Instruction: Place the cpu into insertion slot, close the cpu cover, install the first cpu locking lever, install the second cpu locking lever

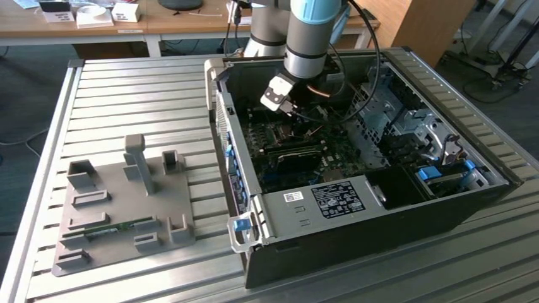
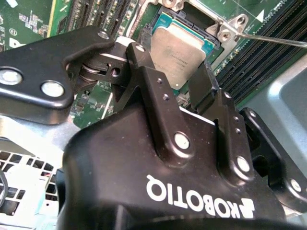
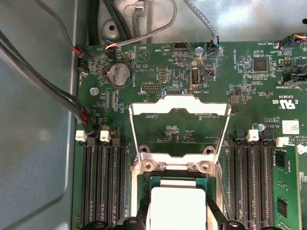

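Observation:
Inside the open computer case (image 1: 252, 208), my gripper (image 1: 282, 106) is down over the green motherboard (image 3: 249, 91). In both wrist views the cpu (image 2: 180, 48) (image 3: 177, 203), a silver-topped square, lies between my two black fingers (image 2: 144, 64). They press against its opposite edges. It sits at the dark insertion slot (image 2: 184, 10), and I cannot tell whether it rests fully in it. The cpu cover (image 3: 180, 108), a silver frame with a cut-out centre, is flipped back open on its hinge (image 3: 175, 165). A thin metal locking lever (image 2: 273, 40) sticks out beside the slot.
Long black memory slots (image 3: 103, 182) flank the socket on both sides, and a green card (image 3: 285, 187) stands beside one bank. Cables (image 3: 57, 91) cross the case wall. On the slatted table, a grey fixture plate (image 1: 173, 196) holds a green memory stick (image 1: 110, 228).

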{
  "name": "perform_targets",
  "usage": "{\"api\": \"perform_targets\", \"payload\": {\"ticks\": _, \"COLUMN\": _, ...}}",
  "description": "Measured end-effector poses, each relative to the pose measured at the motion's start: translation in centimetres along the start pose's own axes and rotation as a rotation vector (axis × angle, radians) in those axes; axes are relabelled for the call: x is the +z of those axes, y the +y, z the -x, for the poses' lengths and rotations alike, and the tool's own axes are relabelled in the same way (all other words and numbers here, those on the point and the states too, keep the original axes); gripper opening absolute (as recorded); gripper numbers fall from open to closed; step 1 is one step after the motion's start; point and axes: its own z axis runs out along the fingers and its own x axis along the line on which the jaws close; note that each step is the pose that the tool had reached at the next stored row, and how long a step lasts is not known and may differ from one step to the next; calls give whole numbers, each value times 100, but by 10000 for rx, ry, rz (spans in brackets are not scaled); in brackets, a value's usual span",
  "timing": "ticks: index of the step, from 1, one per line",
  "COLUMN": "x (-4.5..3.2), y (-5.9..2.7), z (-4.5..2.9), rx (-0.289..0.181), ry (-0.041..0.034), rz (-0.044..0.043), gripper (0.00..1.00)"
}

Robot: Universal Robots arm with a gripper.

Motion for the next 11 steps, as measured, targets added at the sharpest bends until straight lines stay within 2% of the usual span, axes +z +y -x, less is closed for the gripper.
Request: {"api": "perform_targets", "payload": {"ticks": 11, "x": 0, "y": 0, "z": -30, "rx": 0, "ry": 0, "rz": 0, "gripper": 54}}
